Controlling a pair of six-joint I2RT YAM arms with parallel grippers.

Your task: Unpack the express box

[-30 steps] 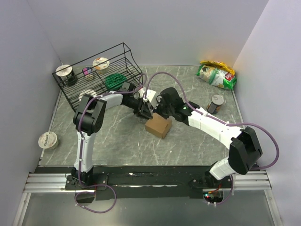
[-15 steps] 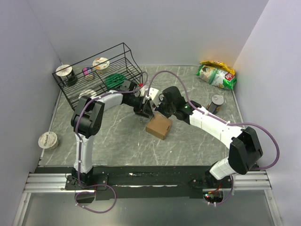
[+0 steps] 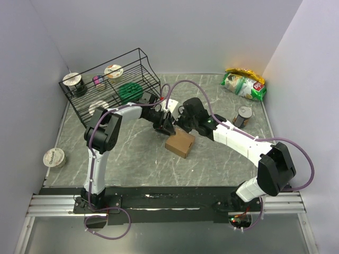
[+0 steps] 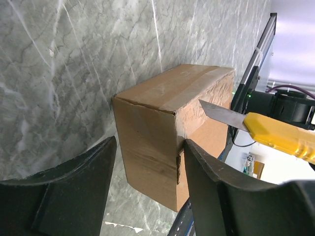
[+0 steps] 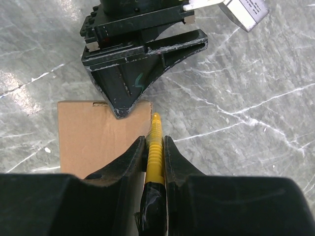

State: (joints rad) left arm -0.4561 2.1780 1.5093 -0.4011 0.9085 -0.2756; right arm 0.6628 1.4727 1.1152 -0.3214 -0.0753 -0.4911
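Express box point(image 4: 157, 123) sits between the fingers of the left gripper point(image 4: 147, 147), whose jaws stand apart and straddle one upright corner. One finger point(image 4: 197, 162) is just beside the box's end face; the other is clear of its wider side. Brown tape runs along the top of the box.

The right gripper point(image 5: 155, 142) is clamped on a yellow utility knife point(image 5: 155, 147), handle pinched between both fingers and blade out. In the left wrist view the blade tip point(image 4: 211, 109) meets the upper edge of the end face, where the cardboard looks scuffed. From the right wrist, the knife tip lies at the box's far right corner, close beside the left gripper's black finger point(image 5: 123, 93).

Seen from above, both grippers meet over the far edge of the box point(image 3: 179, 143), the left gripper point(image 3: 165, 126) reaching in from the rack side and the right gripper point(image 3: 180, 123) from the other.

The box rests on the grey marbled table point(image 3: 137, 164), a little nearer the arm bases than the black wire rack point(image 3: 108, 84) and to its right. The rack holds several lidded cups point(image 3: 113, 70). Another lidded cup point(image 3: 54, 157) lies on the table nearer than the rack, off its left end. Well to the right of the rack are a small can point(image 3: 243, 115) and, farther back, a green snack bag point(image 3: 243, 83).
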